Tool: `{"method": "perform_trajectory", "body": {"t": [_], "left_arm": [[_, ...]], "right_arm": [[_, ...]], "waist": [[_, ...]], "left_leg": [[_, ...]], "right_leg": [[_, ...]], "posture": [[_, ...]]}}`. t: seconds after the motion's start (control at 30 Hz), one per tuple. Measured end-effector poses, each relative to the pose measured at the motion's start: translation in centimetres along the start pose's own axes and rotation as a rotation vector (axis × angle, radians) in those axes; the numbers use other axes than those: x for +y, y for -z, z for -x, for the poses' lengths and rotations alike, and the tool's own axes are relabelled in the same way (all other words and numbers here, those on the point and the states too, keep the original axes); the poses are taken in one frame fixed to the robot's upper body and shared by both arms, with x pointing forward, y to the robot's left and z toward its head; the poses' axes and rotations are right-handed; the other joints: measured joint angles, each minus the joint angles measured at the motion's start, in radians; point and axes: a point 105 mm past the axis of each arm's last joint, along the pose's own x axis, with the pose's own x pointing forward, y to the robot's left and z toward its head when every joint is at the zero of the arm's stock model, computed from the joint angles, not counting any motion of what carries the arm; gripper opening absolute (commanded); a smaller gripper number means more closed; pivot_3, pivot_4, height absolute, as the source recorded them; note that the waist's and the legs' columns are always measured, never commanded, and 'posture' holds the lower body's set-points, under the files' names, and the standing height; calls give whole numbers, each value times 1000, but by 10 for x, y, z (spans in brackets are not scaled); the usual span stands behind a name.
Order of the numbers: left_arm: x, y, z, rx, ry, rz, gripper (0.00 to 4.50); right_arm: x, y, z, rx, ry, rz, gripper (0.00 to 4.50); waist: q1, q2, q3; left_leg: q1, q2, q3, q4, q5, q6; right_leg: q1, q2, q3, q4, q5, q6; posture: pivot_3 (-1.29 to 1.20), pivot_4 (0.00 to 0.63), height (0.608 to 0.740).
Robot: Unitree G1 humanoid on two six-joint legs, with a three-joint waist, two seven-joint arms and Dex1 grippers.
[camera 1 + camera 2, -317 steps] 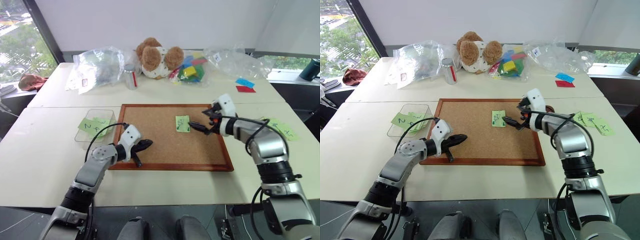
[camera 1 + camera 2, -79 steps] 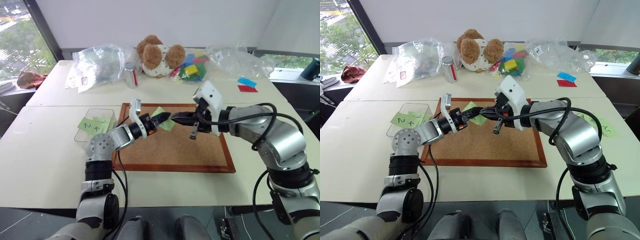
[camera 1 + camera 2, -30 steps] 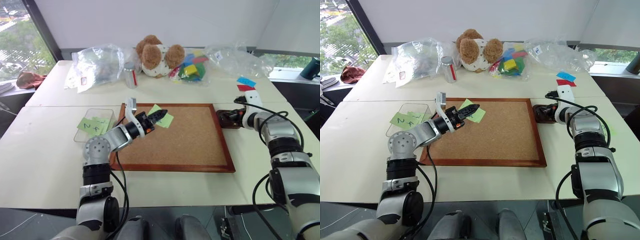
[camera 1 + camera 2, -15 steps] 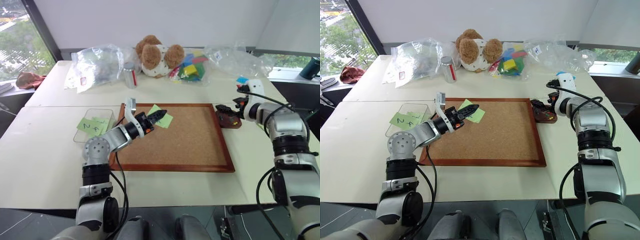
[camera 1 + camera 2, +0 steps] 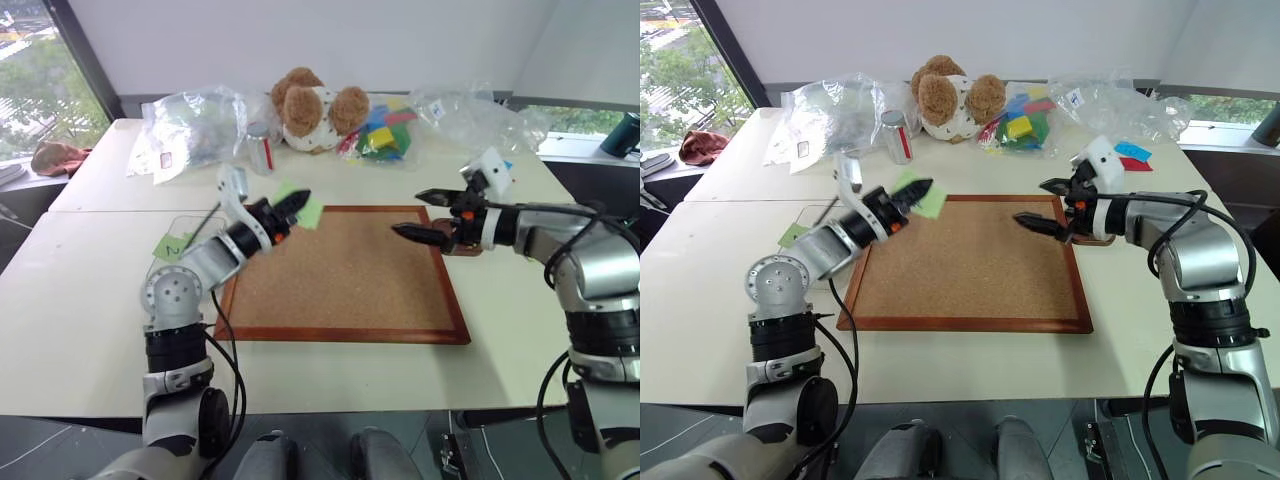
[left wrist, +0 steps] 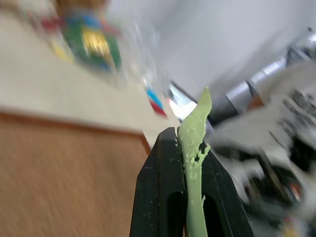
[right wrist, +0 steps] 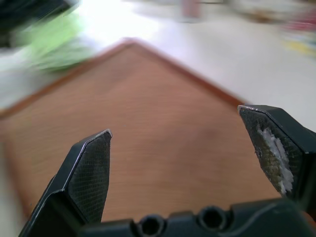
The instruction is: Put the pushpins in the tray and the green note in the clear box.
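Note (image 5: 300, 208) is riding pinched in my left end effector (image 5: 290, 203), which I am now lifting off the corkboard (image 5: 350, 275) toward ten o'clock, where the clear box (image 5: 172, 240) is waiting on the tabletop (image 5: 80, 300). My right end effector (image 5: 421, 215), jaws spread wide and empty, is swinging back from the tray at three o'clock, so the pins are likely dropped.

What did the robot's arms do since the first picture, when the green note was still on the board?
The green note came off the corkboard; the left gripper took it, shut on it, and lifted it toward the board's far left corner. The right gripper went to the tray, then swung back over the board, open and empty. The board, teddy bear and bags stayed put.
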Motion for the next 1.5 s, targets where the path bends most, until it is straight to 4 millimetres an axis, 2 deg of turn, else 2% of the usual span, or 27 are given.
{"method": "perform_trajectory", "body": {"t": [0.1,0.3,0.4,0.53,0.63,0.73,0.87,0.9,1.27,1.33,1.5], "left_arm": [[12,-40,14,-115,-182,-168,0],[58,-82,53,-119,-499,-431,0],[78,-82,66,-59,-569,-471,0],[107,-56,78,111,-626,-463,0],[119,-43,82,185,-661,-460,857],[125,-43,87,210,-693,-470,2339],[127,-45,90,242,-694,-520,4301],[126,-45,90,251,-690,-538,4411],[112,-68,86,216,-629,-667,4411],[101,-72,80,198,-570,-677,4411],[37,-51,64,282,-134,-649,4411]], "right_arm": [[20,-14,-3,-37,-90,44,4481],[24,-10,-10,-18,-112,57,4481],[23,-10,-12,-16,-112,62,4481],[23,-10,-14,-18,-105,77,4481],[21,-9,-14,-15,-89,83,4500],[21,-6,-14,-10,-81,80,4500],[22,-1,-14,-3,-74,67,4500],[22,-1,-14,-2,-73,67,4500],[18,0,-13,-1,-51,77,4500],[17,0,-13,1,-49,76,4500],[19,13,6,59,-16,37,4500]], "waist": [[-2,0,0],[0,0,0],[4,0,0],[4,0,0],[2,0,0],[1,0,0],[0,0,0],[0,0,0],[0,0,0],[2,0,0],[4,0,0]], "left_leg": [[1,0,0,-1,0,0],[1,0,0,-1,0,-1],[0,0,-1,0,0,-1],[0,0,-1,0,0,-1],[0,0,-1,0,0,-1],[-1,0,-1,-1,0,-1],[-1,0,-1,-1,0,-1],[-1,0,-1,-1,0,-1],[-1,0,-1,-1,0,-1],[-1,0,-1,-1,0,-1],[-3,0,-2,-1,0,0]], "right_leg": [[0,0,0,2,0,0],[-1,0,0,2,0,0],[-1,0,0,2,0,0],[-1,-1,0,2,0,0],[-2,-1,0,2,0,0],[-2,-1,0,3,0,0],[-2,-1,0,3,0,0],[-2,-1,0,3,0,0],[-3,-1,0,3,0,0],[-3,-1,0,3,0,0],[-3,-1,-1,2,0,0]], "posture": [[0,150,740],[0,150,740],[0,150,740],[0,150,740],[0,150,740],[0,150,740],[0,150,740],[0,150,740],[0,150,740],[0,150,740],[0,150,740]]}}
